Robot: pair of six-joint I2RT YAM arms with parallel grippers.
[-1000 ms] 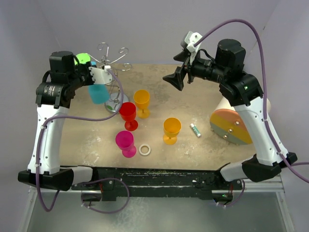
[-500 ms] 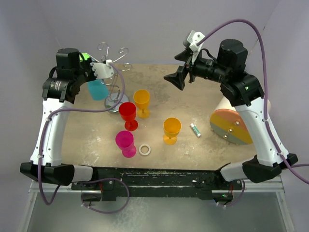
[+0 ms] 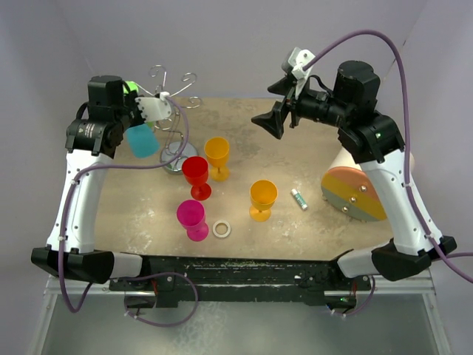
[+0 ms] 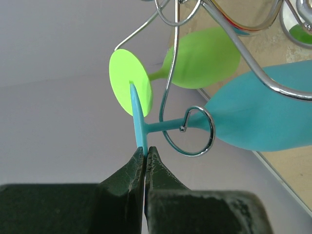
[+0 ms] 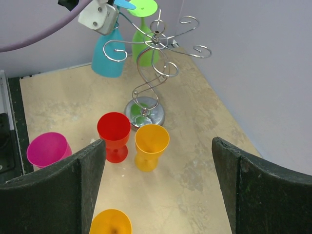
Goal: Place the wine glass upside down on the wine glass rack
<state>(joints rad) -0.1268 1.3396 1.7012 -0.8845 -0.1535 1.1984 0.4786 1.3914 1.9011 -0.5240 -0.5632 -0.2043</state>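
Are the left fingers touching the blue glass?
Touching. The left wrist view shows the fingers pinched shut on the foot of the blue glass.

Rim of blue wine glass (image 4: 258,117) past left wrist view's edge

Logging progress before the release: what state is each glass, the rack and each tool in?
wine glass rack: upright.
left tool: shut on the foot of the blue wine glass.
right tool: open, empty.
blue wine glass: inverted, stem at a rack hook.
green wine glass: hanging inverted on rack.
red glass, pink glass, orange glasses: upright on table.
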